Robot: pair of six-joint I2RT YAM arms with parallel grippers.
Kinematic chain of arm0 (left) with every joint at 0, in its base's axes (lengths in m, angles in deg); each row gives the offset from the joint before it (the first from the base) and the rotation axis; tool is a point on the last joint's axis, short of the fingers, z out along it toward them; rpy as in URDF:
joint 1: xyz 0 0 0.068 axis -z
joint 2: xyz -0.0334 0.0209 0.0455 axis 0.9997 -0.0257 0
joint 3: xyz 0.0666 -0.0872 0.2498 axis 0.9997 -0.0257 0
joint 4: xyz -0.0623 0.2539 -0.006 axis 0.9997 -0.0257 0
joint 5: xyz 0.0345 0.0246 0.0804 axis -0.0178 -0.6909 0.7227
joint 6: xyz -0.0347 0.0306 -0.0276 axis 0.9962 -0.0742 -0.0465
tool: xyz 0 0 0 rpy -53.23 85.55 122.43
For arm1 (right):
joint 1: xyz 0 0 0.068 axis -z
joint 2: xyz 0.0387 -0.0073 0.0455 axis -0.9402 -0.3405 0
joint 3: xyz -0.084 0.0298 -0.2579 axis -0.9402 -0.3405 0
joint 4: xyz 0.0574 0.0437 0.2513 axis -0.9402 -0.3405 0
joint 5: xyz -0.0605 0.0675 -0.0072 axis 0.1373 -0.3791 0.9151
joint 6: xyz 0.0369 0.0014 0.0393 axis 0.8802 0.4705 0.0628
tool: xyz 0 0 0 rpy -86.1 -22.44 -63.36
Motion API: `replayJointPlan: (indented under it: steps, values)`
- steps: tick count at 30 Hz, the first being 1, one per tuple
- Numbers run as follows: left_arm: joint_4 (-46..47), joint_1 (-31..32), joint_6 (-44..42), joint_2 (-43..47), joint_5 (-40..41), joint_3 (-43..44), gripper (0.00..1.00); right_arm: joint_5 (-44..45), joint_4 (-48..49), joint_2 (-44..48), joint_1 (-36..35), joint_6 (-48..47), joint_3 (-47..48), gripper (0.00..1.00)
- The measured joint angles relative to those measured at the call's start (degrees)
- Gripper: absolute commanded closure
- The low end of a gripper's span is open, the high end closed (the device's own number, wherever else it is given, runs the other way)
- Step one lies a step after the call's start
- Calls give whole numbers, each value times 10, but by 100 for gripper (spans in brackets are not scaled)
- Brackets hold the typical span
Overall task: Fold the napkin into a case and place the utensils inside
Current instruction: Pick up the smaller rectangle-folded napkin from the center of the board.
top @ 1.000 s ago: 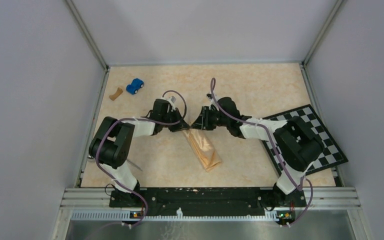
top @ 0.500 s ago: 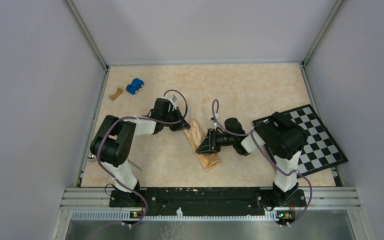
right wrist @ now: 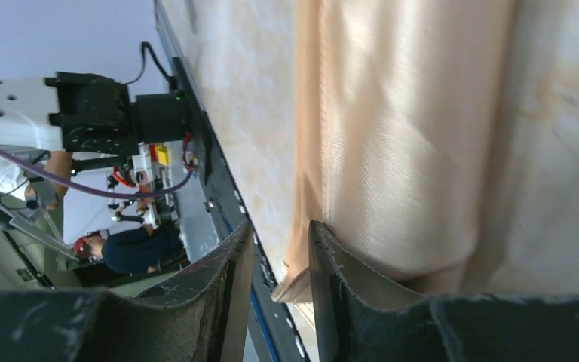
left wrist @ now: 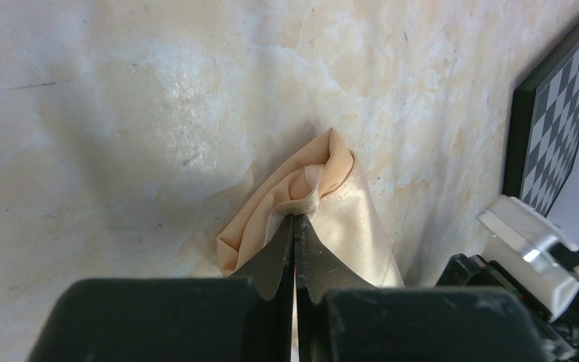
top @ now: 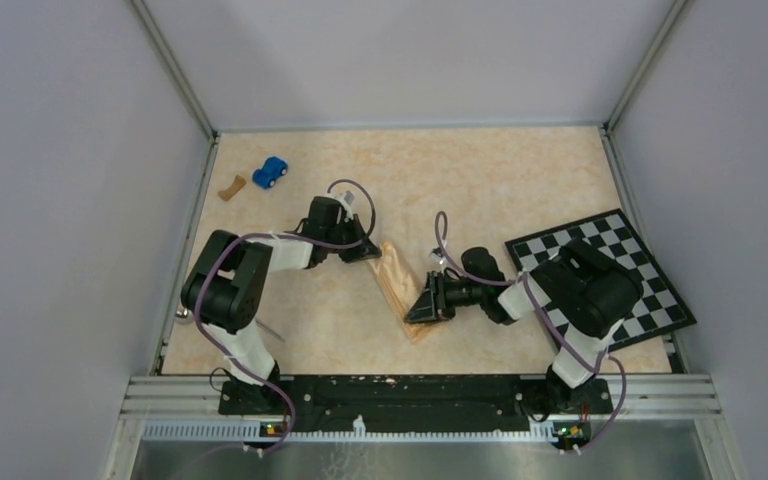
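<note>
Round has come the right arm: a second ago it sat nose to nose with the left one at the napkin's far end, and now it's down at the near end instead. Over on the left, those jaws have snapped shut in that same second.

Left gripper (left wrist: 294, 226) is clamped tight on a bunched fold of the napkin (left wrist: 330, 197), no gap between the fingers at all, and the peach cloth puckers up right at the tips. From above, that left gripper (top: 365, 250) has the far end of the folded napkin (top: 395, 270), which lies as a narrow strip in the middle of the surface (top: 480, 170), slanting towards the near edge.

Right gripper (top: 422, 305) sits low at the strip's near end. Its wrist view shows the right gripper (right wrist: 280, 226) with a narrow gap, and the napkin's (right wrist: 392, 136) folded edge runs into that gap; one finger lies over the cloth.

One thin silvery utensil (top: 270, 329) pokes out by the left arm, near the left near corner. Checkerboard (top: 660, 290) lies at the right edge, under the right arm. Blue toy car (top: 271, 171) and brown scrap (top: 230, 186) sit close together at the far left corner.
</note>
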Motion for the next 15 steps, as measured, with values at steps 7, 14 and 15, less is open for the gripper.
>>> replayJointPlan:
  steps: [7, 14, 15]
  values:
    - [1, 0, -2, -2, -2, 2, 91, 37, -121, 38, -16, -61, 12, 49]
    - [-49, 0, -33, 7, -18, 28, 59, 247, -410, 155, -142, -235, 178, 36]
    - [-59, -1, -39, 15, -21, 29, 57, 307, -440, 160, -172, -264, 204, 35]
